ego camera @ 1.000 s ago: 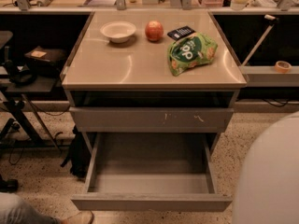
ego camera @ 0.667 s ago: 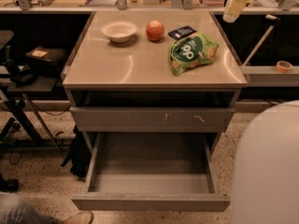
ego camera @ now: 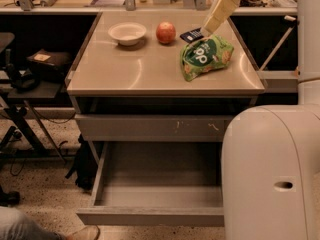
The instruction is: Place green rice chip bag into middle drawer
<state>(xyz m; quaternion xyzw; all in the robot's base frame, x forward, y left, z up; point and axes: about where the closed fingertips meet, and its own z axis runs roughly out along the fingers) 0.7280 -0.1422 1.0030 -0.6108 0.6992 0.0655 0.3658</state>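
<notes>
Speckled stone floor (ego camera: 45,194) down below, with dark cables trailing across it on the left. Warm light gleams off the pale top of the cabinet (ego camera: 125,69) in the centre. A long counter (ego camera: 75,6) runs along the back, cluttered. On the left stands a dark side table (ego camera: 30,91) carrying a black case (ego camera: 47,61). A black bag (ego camera: 82,166) slumps against the cabinet's left side. The gripper (ego camera: 210,26) hangs over the cabinet's far right corner.
</notes>
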